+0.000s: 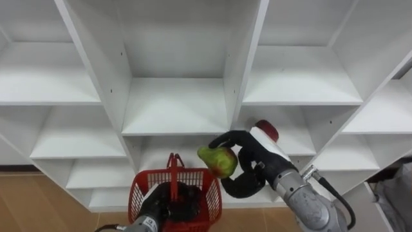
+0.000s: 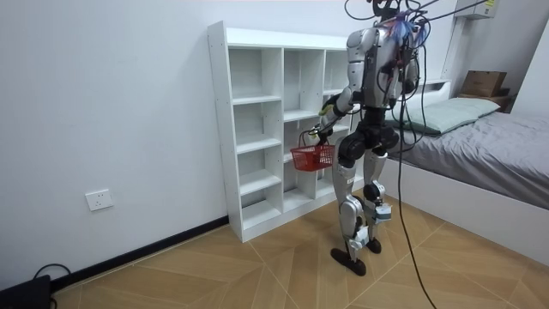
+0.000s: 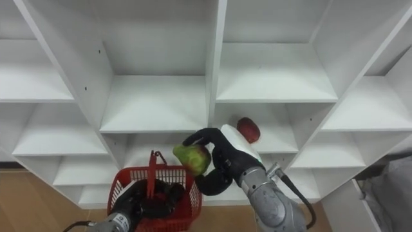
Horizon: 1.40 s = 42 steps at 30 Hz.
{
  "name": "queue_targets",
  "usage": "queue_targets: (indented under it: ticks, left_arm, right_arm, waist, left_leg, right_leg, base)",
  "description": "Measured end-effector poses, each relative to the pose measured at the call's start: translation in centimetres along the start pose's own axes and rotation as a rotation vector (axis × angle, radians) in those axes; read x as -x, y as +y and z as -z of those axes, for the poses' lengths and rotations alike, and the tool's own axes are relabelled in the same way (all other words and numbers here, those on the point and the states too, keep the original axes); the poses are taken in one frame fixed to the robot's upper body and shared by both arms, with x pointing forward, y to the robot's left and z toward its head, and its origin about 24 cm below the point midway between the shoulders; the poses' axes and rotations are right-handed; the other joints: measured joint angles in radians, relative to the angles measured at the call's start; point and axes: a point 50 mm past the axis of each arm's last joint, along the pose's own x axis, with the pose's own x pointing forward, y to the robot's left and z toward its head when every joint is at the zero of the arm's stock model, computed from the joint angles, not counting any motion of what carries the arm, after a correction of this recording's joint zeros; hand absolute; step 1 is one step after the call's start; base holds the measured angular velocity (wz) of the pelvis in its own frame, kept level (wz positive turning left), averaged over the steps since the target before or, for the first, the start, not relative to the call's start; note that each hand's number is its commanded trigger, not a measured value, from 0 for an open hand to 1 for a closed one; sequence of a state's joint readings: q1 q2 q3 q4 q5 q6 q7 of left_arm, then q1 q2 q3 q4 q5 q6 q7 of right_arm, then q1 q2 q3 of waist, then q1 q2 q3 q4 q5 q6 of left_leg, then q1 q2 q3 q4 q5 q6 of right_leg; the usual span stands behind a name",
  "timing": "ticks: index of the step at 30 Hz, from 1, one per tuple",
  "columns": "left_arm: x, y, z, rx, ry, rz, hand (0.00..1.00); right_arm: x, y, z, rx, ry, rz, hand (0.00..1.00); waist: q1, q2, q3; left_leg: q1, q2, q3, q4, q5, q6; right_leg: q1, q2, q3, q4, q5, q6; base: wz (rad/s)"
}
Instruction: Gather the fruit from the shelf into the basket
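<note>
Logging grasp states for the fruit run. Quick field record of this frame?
robot: standing at white shelf unit
right hand: fingers curled round green-red fruit, not yet in basket
left hand: holding red basket by its handle
on shelf: red fruit, just behind right hand

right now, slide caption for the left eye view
Right hand grips green fruit beside red basket carried by left hand

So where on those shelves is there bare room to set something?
Bare: the middle shelf above the red basket and the shelf right of it. Crowded: where the right hand holds a green fruit by a red fruit.
</note>
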<state>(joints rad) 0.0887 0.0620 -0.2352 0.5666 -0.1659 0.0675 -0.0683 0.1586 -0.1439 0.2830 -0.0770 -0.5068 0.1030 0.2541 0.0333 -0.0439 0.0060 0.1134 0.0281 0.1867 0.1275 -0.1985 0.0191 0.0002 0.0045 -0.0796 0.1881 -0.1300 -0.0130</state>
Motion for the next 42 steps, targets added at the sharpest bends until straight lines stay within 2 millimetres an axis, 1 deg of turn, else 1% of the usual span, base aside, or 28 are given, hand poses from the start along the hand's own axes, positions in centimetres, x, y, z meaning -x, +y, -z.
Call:
queue_targets:
  ticks: [9,14,17,28,33,37,40,42]
  left_arm:
    - [-0.1,0.0,-0.8,-0.011,-0.027,0.002,1.00]
    - [0.0,0.5,-0.7,-0.025,-0.022,-0.002,1.00]
    - [0.0,0.7,-0.7,-0.032,-0.021,0.000,1.00]
    - [0.0,0.5,-0.7,-0.034,-0.021,0.024,1.00]
    - [0.0,0.5,-0.7,-0.034,-0.021,0.026,1.00]
    - [0.0,0.4,-0.7,-0.034,-0.022,0.028,1.00]
    - [0.0,0.1,-1.1,-0.043,-0.037,0.039,1.00]
    - [0.0,-0.1,-1.2,-0.049,-0.045,0.049,1.00]
  right_arm:
    - [0.4,0.7,0.8,-0.015,0.036,-0.039,1.00]
    - [0.3,1.9,2.8,-0.028,0.125,-0.088,1.00]
    - [0.3,2.1,3.2,-0.030,0.141,-0.096,1.00]
    - [0.2,2.2,3.4,-0.031,0.150,-0.104,1.00]
    - [0.2,2.4,3.3,-0.031,0.148,-0.116,1.00]
    - [0.2,2.4,3.3,-0.031,0.147,-0.116,1.00]
    - [0.2,2.4,3.4,-0.027,0.150,-0.117,1.00]
    - [0.2,2.3,3.4,-0.023,0.151,-0.117,1.00]
  waist:
    - [0.002,-0.001,-0.0003]
    - [0.003,-0.003,-0.0004]
    - [0.003,-0.003,-0.0003]
    - [0.006,-0.006,0.0003]
    - [0.006,-0.007,0.0019]
    - [0.007,-0.007,0.0059]
    - [0.019,-0.005,0.0098]
    - [0.028,-0.005,0.0098]
  left_leg:
    - [-0.005,0.001,0.002,-0.001,-0.001,0.000]
    - [-0.004,0.000,0.002,-0.001,-0.001,0.000]
    - [-0.008,-0.001,0.002,-0.001,-0.001,0.000]
    - [-0.014,-0.002,0.005,0.002,-0.001,0.000]
    - [-0.014,-0.002,0.005,0.002,-0.001,0.000]
    - [-0.014,-0.003,0.005,0.003,-0.001,0.000]
    - [-0.015,-0.003,0.005,0.003,-0.001,0.000]
    - [-0.015,-0.002,0.004,0.003,-0.001,0.000]
  right_leg:
    - [-0.007,0.000,0.002,0.000,0.000,0.000]
    - [-0.006,-0.001,0.000,-0.001,0.000,0.000]
    - [-0.011,-0.001,0.000,0.000,0.000,0.000]
    - [-0.014,-0.002,-0.001,0.000,0.000,0.000]
    - [-0.013,-0.003,-0.001,-0.002,0.000,0.000]
    - [-0.013,-0.003,-0.001,-0.002,0.000,0.000]
    - [-0.015,-0.003,0.000,-0.001,0.000,0.000]
    - [-0.015,-0.002,-0.001,-0.002,0.000,0.000]
  base:
    - [-0.01]
    - [0.00]
    - [0.00]
    - [0.00]
    - [0.00]
    - [0.00]
    - [0.00]
    - [0.00]
